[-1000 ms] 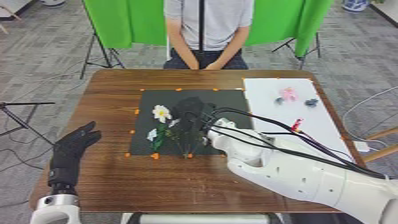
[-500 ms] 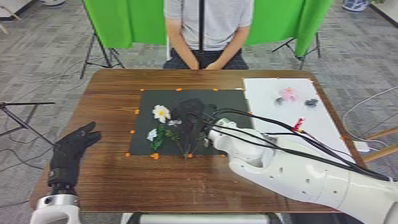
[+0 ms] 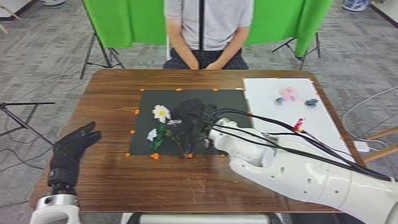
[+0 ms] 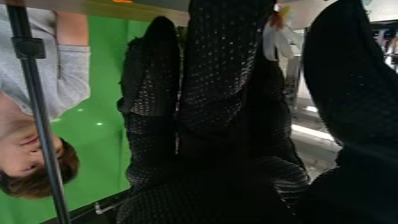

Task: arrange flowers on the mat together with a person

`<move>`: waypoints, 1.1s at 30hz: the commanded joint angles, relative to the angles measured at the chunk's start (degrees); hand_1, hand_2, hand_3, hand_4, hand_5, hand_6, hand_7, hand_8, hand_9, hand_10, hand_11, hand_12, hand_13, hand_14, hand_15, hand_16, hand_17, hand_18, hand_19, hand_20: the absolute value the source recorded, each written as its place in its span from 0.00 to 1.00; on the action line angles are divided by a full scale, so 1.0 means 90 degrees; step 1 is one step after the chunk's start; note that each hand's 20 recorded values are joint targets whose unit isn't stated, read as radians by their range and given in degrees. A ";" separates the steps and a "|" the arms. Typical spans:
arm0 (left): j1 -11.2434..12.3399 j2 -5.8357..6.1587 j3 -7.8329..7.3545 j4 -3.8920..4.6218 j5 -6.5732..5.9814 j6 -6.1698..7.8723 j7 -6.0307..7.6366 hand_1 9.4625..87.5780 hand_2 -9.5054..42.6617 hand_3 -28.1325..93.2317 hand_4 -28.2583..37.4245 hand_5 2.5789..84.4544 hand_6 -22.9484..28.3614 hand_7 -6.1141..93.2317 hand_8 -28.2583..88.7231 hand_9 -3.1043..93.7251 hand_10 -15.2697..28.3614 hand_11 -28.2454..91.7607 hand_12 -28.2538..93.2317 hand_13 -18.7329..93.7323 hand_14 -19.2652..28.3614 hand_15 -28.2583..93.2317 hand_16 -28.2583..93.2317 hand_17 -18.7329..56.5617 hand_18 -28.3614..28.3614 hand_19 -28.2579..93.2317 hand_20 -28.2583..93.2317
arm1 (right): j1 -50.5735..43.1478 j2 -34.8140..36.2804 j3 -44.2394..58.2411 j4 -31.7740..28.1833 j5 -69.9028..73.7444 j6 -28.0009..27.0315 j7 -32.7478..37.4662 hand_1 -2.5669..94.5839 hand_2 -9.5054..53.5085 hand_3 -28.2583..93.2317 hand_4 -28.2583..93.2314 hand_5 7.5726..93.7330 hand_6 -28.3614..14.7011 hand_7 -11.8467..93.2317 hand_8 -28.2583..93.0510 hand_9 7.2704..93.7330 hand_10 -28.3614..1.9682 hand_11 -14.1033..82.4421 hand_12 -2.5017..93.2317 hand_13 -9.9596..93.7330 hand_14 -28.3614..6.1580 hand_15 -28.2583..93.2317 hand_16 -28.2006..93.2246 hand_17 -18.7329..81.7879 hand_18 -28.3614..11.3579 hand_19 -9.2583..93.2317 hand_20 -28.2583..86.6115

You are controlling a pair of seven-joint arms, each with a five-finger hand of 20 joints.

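Note:
My right hand [image 3: 191, 116] is over the middle of the black mat [image 3: 151, 100], its fingers straight; a white flower [image 3: 161, 113] lies just to its left. Nearer the robot, a whitish flower [image 3: 152, 134] with green leaves and a small pale purple flower [image 3: 174, 122] lie on the mat, the purple one beside the hand. In the right wrist view the hand [image 4: 222, 125] has straight fingers, the thumb apart, and white petals [image 4: 277, 37] show beyond them. My left hand [image 3: 75, 141] rests open over the table's left side.
On the white sheet [image 3: 266, 95] to the right are a pink flower [image 3: 288, 94], a small dark one [image 3: 311, 102] and a red item [image 3: 298, 123] near the right forearm. A person sits across the table [image 3: 115, 90], hands in the lap.
The right hand has shifted slightly away from the small purple flower, which shows more clearly beside it. The left hand and the person's hands have stayed put.

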 commanded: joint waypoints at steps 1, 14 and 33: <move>0.0091 -0.0048 -0.0014 -0.0002 0.0026 0.0003 -0.0033 0.21 0.18 0.80 0.02 0.58 0.56 0.17 0.19 0.55 0.69 0.39 0.33 0.55 0.76 0.34 0.22 0.42 0.70 0.27 0.40 | 0.0056 0.0044 -0.0004 -0.0030 0.0002 0.0179 -0.0083 0.42 0.00 0.81 0.04 0.61 0.68 0.25 0.14 0.69 0.61 0.24 0.13 1.00 0.80 0.54 0.43 0.80 0.44 0.88 0.37; 0.0084 -0.0058 -0.0014 0.0002 0.0023 0.0003 -0.0031 0.21 0.18 0.80 0.02 0.58 0.56 0.16 0.19 0.55 0.69 0.39 0.33 0.55 0.76 0.34 0.22 0.42 0.70 0.27 0.40 | 0.0055 0.0059 -0.0024 -0.0007 0.0011 0.0252 -0.0106 0.39 0.00 0.80 0.06 0.61 0.70 0.26 0.14 0.69 0.64 0.24 0.12 1.00 0.74 0.51 0.44 0.78 0.41 0.87 0.38; 0.0081 -0.0051 -0.0012 -0.0002 0.0019 0.0013 -0.0025 0.21 0.18 0.81 0.02 0.58 0.56 0.17 0.19 0.56 0.69 0.39 0.33 0.55 0.76 0.34 0.22 0.42 0.70 0.27 0.40 | 0.0036 0.0094 -0.0060 0.0004 0.0041 0.0415 -0.0103 0.39 0.00 0.79 0.07 0.64 0.68 0.26 0.15 0.65 0.62 0.23 0.11 0.98 0.72 0.48 0.46 0.75 0.40 0.84 0.40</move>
